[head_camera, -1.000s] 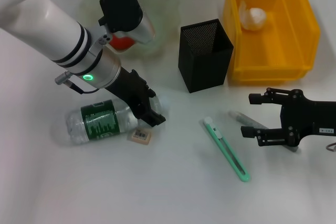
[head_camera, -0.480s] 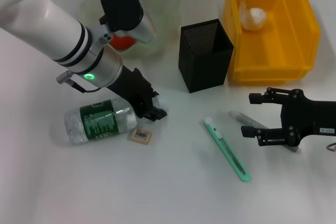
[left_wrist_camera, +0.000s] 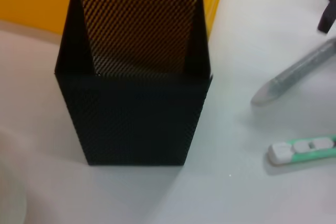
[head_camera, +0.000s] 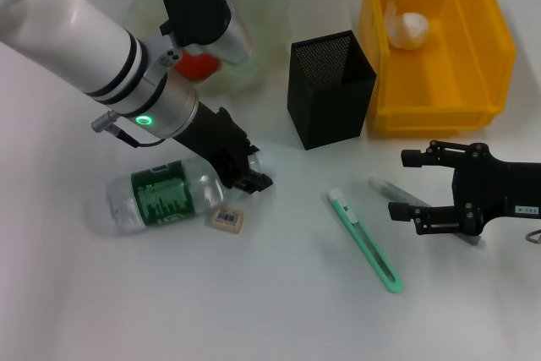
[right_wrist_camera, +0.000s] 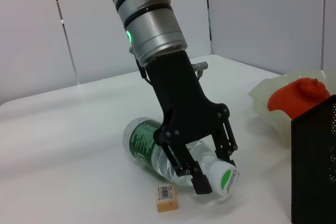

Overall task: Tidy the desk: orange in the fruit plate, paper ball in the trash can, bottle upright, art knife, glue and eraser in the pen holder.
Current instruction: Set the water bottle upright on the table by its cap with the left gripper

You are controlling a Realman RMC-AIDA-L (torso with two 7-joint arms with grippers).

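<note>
The step in hand is the bottle. The left claw (head_camera: 247,171) is down at the neck end of the bottle (head_camera: 161,196), which lies on its side on the worktop (head_camera: 254,310), cap toward the pen holder (head_camera: 330,88). In the right wrist view the claw's fingers (right_wrist_camera: 200,181) straddle the bottle just behind the white cap (right_wrist_camera: 227,180) and look closed on the neck, so I judge it to be gripping the bottle, though the contact on the far side is hidden.

The bottle is not yet upright. The next move calls for lifting the neck end and swinging it up over the base, keeping the base on the worktop as a pivot. The eraser (head_camera: 226,219) lies just beside the bottle and could be nudged if the bottle slides.

The right claw (head_camera: 412,186) is held above the worktop with its fingers apart, holding nothing, next to the glue (head_camera: 397,194). The art knife (head_camera: 365,241) lies flat between the two arms. These three small things have yet to go into the pen holder.

The orange (head_camera: 199,65) already sits in the fruit plate (head_camera: 262,6), and the paper ball (head_camera: 407,27) in the yellow trash can (head_camera: 494,40).
</note>
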